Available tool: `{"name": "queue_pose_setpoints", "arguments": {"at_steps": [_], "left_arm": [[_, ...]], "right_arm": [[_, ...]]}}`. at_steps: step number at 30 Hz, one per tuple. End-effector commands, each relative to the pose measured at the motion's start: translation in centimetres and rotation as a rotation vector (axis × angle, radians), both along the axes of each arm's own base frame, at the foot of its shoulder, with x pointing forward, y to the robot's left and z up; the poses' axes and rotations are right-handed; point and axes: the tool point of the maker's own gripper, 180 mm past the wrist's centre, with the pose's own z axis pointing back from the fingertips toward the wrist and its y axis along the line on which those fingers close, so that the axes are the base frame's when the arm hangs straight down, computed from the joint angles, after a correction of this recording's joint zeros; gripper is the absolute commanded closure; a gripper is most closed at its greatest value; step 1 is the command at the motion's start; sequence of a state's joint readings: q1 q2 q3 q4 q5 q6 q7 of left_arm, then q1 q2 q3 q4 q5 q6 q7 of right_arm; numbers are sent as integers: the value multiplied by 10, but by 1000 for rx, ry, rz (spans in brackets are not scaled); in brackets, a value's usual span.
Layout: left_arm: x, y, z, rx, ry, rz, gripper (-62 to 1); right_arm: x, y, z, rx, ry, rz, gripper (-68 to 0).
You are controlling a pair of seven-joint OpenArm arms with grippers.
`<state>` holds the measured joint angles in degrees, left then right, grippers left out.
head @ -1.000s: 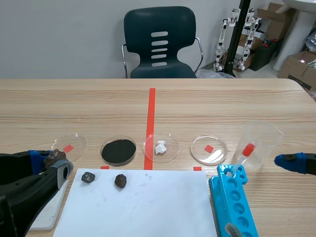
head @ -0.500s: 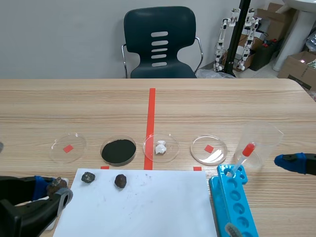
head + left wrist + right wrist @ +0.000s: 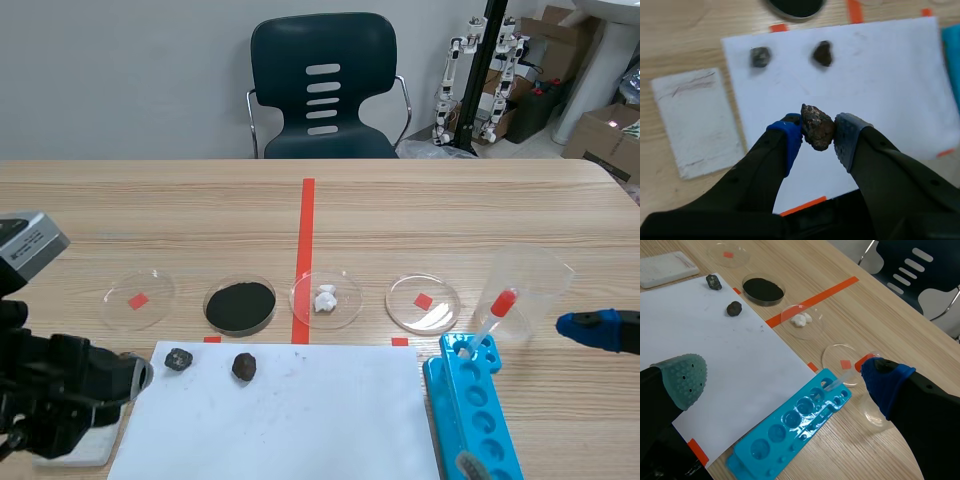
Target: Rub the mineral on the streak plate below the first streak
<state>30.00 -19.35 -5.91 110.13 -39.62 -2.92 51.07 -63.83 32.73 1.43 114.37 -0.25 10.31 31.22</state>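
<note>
Left gripper [image 3: 130, 378], low at the scene's near left, is hard to read; its arm covers most of the streak plate [image 3: 95, 448]. Left wrist view: it clamps the mineral [image 3: 817, 127] above white paper [image 3: 880, 75], plate alongside. Right wrist view: right gripper [image 3: 786, 380] spread wide over blue tray [image 3: 790, 430].

A long light wooden tabletop [image 3: 480, 215] carries a white paper sheet [image 3: 300, 420] at its near edge, with two small dark rocks [image 3: 179, 359] [image 3: 244, 367] by the sheet's far-left corner. Beyond the sheet stand four round clear dishes in a row: one bare [image 3: 139, 298], one holding black powder [image 3: 240, 305], one holding white lumps [image 3: 326, 298], one bare [image 3: 423, 303]. Toward the right edge a red-bulbed dropper [image 3: 492, 321] leans in a bright blue well tray [image 3: 475, 415] before a clear plastic beaker [image 3: 535, 285]. The right end effector [image 3: 592, 329] shows a blue pad and a grey fingertip. At the near-left corner the black left arm [image 3: 60, 395] covers most of a white streak plate [image 3: 90, 445].
</note>
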Motion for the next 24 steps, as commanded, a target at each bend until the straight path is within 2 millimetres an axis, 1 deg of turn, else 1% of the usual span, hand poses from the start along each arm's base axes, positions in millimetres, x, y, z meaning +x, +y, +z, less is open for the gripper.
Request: {"name": "queue_pose_setpoints", "arguments": {"at_steps": [1,3,7,12,18,24], "left_arm": [[3,3,-8,6,35,23,-105],[6,8,-19,13,86,44,-105],[14,12,-33,34,162,66,-105],[18,17,-44,94,249,98,-105],[15,28,-57,171,359,141,-105],[13,42,-66,221,427,190,-105]], "right_arm": [[3,0,6,10,-23,3,-655],[3,0,6,10,-23,3,-655],[3,0,6,10,-23,3,-655],[3,0,6,10,-23,3,-655],[3,0,6,10,-23,3,-655],[3,0,6,10,-23,3,-655]]}}
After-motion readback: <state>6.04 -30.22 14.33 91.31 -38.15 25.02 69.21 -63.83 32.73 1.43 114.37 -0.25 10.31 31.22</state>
